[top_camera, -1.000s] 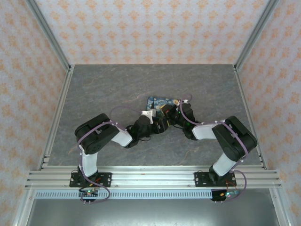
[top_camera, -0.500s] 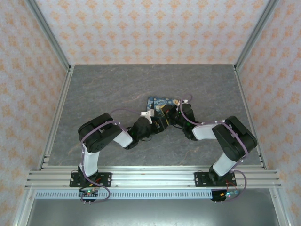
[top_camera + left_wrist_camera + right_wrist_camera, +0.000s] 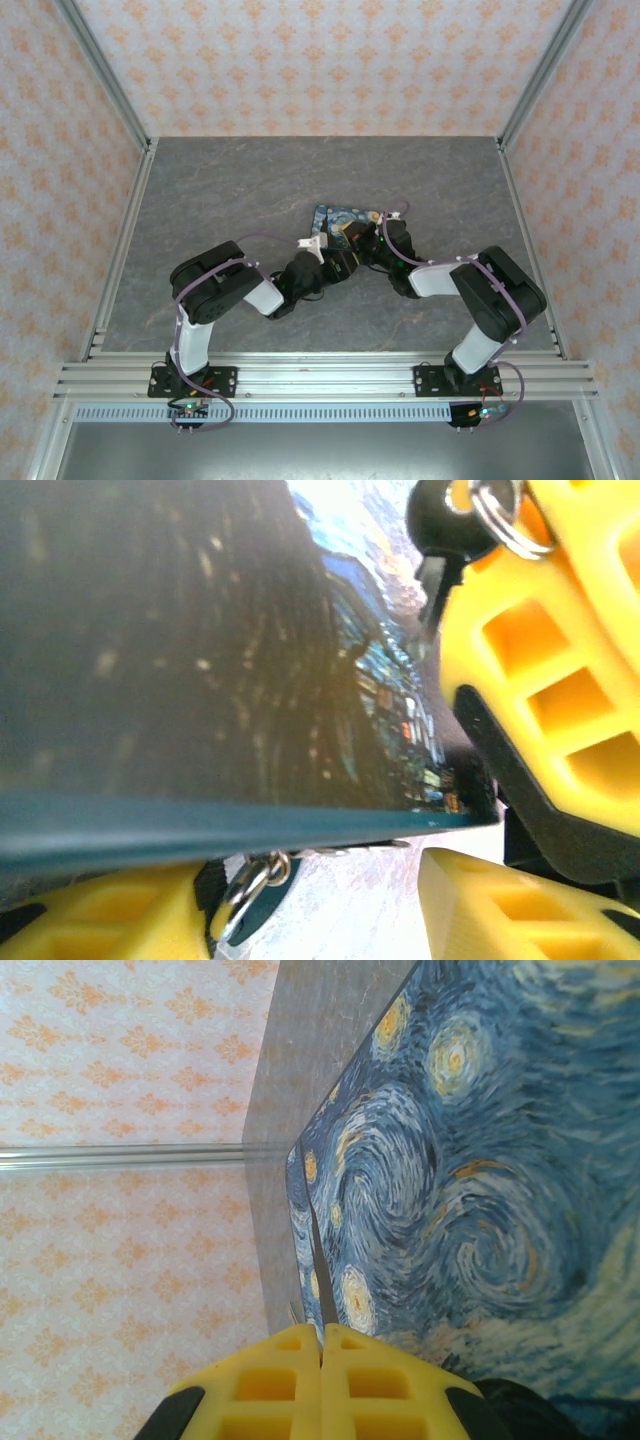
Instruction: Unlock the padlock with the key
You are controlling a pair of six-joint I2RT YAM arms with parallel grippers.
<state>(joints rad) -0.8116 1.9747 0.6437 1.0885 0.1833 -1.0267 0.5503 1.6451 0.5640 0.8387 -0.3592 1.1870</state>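
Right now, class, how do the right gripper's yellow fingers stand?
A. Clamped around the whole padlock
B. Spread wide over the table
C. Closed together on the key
C: the right gripper shows its yellow fingers meeting at a thin seam, with the key at their tip, right beside the padlock.

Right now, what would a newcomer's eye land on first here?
The padlock, its top a swirling starry-night print, sits in the middle of the grey table, where both arms meet. The right gripper is shut on the key, whose dark head and ring show against a yellow finger. The left gripper sits right at the padlock's teal edge.
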